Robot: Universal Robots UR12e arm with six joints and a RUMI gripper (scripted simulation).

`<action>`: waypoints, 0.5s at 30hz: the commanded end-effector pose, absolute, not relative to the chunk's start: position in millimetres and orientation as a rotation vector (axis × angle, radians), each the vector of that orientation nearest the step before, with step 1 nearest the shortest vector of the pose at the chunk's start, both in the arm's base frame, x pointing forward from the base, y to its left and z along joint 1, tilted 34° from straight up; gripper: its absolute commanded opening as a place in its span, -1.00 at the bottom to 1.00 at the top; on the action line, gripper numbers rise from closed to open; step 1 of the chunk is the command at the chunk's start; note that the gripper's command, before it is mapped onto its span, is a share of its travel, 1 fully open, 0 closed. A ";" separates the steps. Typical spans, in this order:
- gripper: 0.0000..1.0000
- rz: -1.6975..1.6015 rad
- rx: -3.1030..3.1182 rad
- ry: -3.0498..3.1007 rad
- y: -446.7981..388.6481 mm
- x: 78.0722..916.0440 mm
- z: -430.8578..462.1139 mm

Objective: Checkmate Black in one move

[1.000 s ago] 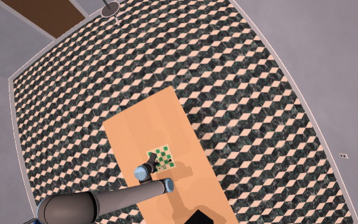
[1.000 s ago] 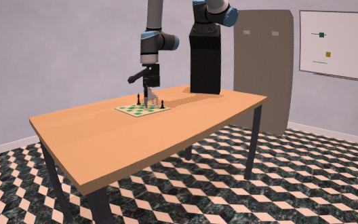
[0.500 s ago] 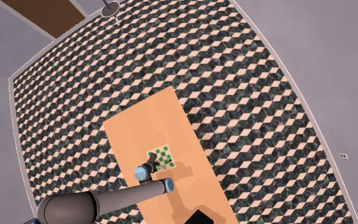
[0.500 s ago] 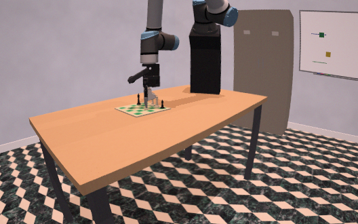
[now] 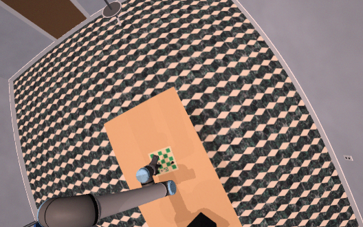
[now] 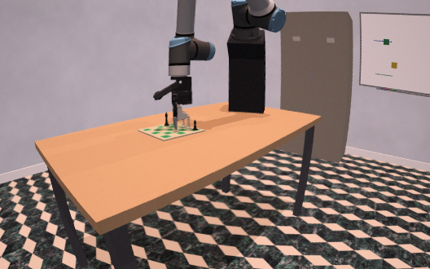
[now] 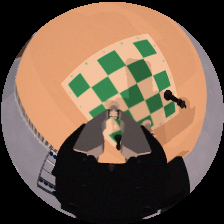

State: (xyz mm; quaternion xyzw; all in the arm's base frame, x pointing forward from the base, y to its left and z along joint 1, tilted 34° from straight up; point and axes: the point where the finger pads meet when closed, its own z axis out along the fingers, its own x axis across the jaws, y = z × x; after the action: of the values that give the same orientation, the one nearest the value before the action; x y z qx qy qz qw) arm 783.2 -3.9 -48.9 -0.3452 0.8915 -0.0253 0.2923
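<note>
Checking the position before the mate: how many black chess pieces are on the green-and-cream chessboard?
2 visible: one tall black chess piece at the board's far-left edge, one short black chess piece at its right edge. The gripper may hide others.

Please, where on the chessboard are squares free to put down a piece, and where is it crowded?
Free: the squares toward the far corners of the chessboard. Crowded: the near edge, where the gripper is shut on a white piece, and the black piece at the right edge.
</note>
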 end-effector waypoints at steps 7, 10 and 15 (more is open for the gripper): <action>-1.00 -0.068 -0.919 2.376 -9.3 764.0 -20.8; -1.00 -0.068 -0.919 2.376 -12.1 754.1 -5.5; -1.00 -0.068 -0.919 2.376 -15.7 741.5 13.7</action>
State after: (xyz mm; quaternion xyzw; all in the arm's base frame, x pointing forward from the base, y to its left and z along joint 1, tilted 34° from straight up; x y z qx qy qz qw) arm 759.6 -11.0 -10.0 -0.3447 0.8911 -0.0279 0.2939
